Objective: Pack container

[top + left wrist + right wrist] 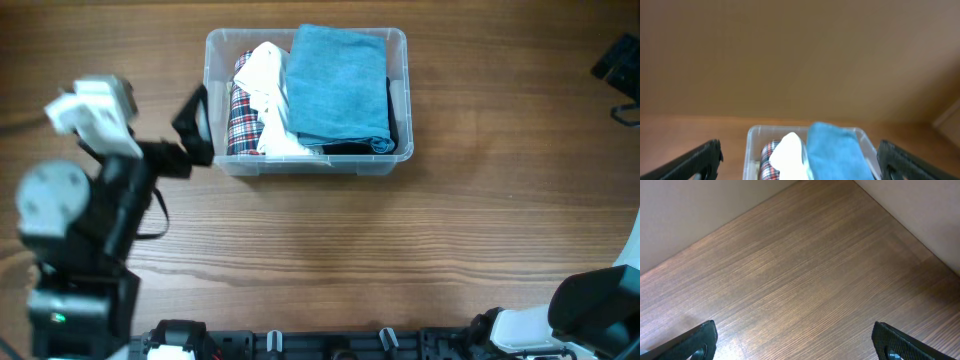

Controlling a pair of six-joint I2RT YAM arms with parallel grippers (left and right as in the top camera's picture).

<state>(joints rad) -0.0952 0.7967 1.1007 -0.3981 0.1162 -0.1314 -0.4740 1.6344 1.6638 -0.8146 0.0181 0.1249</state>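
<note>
We see the clear rectangular plastic container [305, 168], holding a folded blue towel [338, 85] and red plaid garment [241, 118], far-centre on the brown wooden table [400, 240], with the left gripper [197, 122] just beside it, the right gripper [795, 342] well apart, and both jaws wide and empty.

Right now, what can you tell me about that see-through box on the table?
The container is a clear, colourless plastic bin, rectangular with rounded corners and a rolled rim, no lid on. It sits upright on the wooden table. Folded inside lie a blue cloth over a dark cloth, with a white cloth and a red plaid cloth beside them. The left gripper hangs near its short wall, jaws open.
</note>
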